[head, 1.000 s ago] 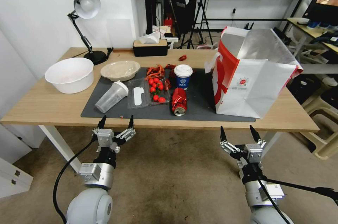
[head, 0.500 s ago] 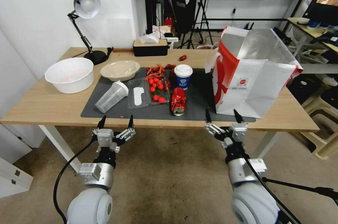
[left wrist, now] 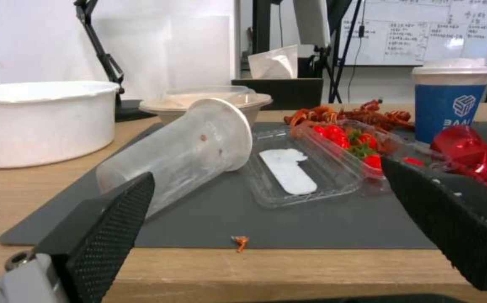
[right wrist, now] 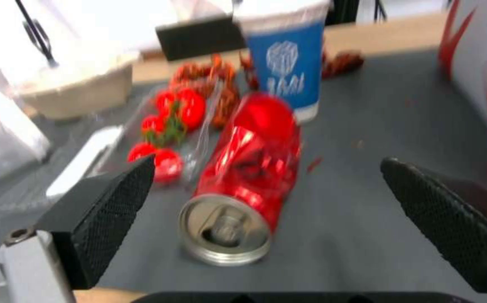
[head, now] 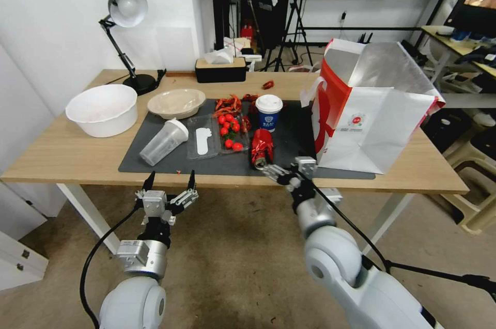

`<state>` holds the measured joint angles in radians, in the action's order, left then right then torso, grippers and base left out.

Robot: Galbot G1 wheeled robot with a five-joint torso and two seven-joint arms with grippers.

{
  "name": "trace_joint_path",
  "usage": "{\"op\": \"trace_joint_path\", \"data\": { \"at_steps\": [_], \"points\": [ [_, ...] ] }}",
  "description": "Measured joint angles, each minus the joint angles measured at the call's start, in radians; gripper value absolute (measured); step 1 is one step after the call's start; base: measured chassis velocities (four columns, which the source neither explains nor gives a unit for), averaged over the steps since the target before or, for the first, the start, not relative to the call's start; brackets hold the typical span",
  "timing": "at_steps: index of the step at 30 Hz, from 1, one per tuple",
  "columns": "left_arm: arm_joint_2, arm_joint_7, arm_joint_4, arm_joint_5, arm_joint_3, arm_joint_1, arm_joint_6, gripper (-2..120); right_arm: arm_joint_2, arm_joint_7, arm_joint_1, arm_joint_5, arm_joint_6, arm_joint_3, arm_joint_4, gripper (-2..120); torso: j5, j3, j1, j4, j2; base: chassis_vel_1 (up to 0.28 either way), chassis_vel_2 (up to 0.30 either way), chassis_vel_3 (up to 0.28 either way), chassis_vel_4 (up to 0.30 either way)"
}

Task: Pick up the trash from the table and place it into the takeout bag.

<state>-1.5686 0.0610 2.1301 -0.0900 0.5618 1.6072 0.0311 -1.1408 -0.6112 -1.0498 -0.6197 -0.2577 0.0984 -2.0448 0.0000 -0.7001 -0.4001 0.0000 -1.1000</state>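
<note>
Right gripper (head: 281, 170) now at table (head: 62, 156) edge, jaws wide (empty) before crushed red can (right wrist: 249, 168); left gripper (head: 170, 180) open

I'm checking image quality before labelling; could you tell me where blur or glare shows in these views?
Right wrist view: motion-smeared, crushed red can and paper cup soft between the open right claw. Left wrist view: sharper, background washed out bright. Head view: straight edges bow outward; takeout bag foil lining shines.
</note>
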Motion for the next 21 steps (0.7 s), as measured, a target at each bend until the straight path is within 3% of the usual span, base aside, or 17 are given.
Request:
{"op": "trace_joint_path", "data": {
  "at_steps": [7, 21],
  "points": [
    [0.0, -0.002, -0.004, 0.0, 0.005, 0.0, 0.005, 100, -0.039, -0.104, 0.06, -0.073, -0.1, 0.047, 0.038, 100, -0.0001, 0.0, 0.0, 0.0, 0.0, 0.0, 0.0, 0.0, 0.0],
    [0.004, -0.006, -0.015, -0.001, 0.005, -0.001, 0.018, 100, -0.076, -0.136, 0.112, -0.132, -0.113, 0.067, 0.097, 99, 0.0, 0.0, 0.0, 0.0, 0.0, 0.0, 0.0, 0.0, 0.0]
  ]
}}
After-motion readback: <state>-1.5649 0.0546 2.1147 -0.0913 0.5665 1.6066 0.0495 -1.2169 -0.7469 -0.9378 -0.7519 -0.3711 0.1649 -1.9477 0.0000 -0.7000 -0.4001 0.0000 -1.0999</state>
